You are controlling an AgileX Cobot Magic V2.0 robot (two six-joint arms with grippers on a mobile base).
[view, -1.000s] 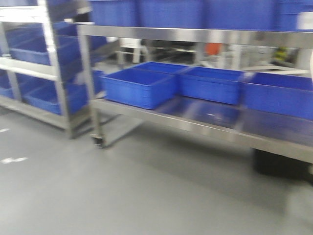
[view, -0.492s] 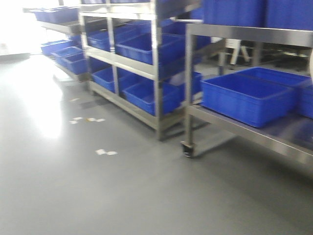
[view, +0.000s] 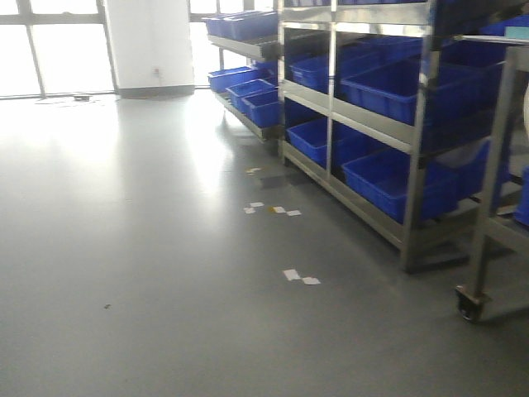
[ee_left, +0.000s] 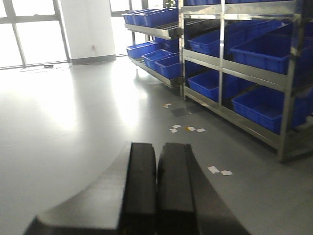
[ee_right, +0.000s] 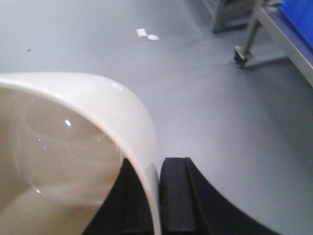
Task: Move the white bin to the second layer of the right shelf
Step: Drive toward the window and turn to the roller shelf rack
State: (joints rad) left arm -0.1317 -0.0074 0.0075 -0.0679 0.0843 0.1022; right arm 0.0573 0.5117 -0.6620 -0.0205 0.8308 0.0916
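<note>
Right jaws grip the white bin (ee_right: pixel 98 98) at its rim, left jaws pressed together empty, open floor (view: pixel 165 273) beside racks (view: pixel 416 190).

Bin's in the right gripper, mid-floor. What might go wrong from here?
1. The right gripper pinches the white bin by one rim wall only; the glossy plastic may slip or swing.
2. The rack caster sits near on the right; the bin might clip it in a turn.
</note>
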